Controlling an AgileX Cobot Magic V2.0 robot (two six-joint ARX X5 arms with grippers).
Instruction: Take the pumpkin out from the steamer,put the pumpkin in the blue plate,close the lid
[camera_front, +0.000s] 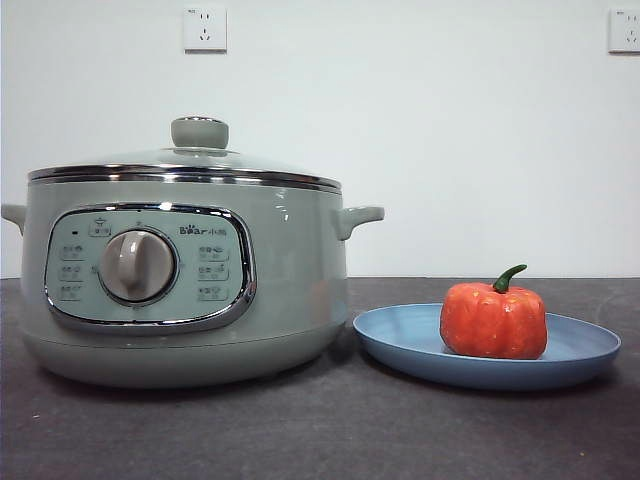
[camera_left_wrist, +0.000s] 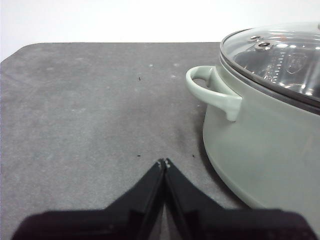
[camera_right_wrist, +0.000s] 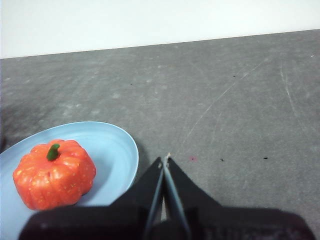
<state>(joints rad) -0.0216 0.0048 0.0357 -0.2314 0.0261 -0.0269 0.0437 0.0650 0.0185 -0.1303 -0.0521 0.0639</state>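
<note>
My left pincer is closed on nothing, its 2 jaws meeting at the tips above the dark surface. The steamer stands just beside it, off to one side and a little ahead, one pale side handle turned toward me. The lid sits flat on the steamer's chrome rim, and through the glass I see only a bare metal inside. My right pincer is closed on nothing too, jaws pressed together over the surface, with the blue plate close beside it, its rim near my tips but not touching them. The pumpkin sits upright in the blue plate, green stem up, apart from my jaws. From the front, the blue plate's rim lies just beside the steamer's base, and neither pincer shows there.
</note>
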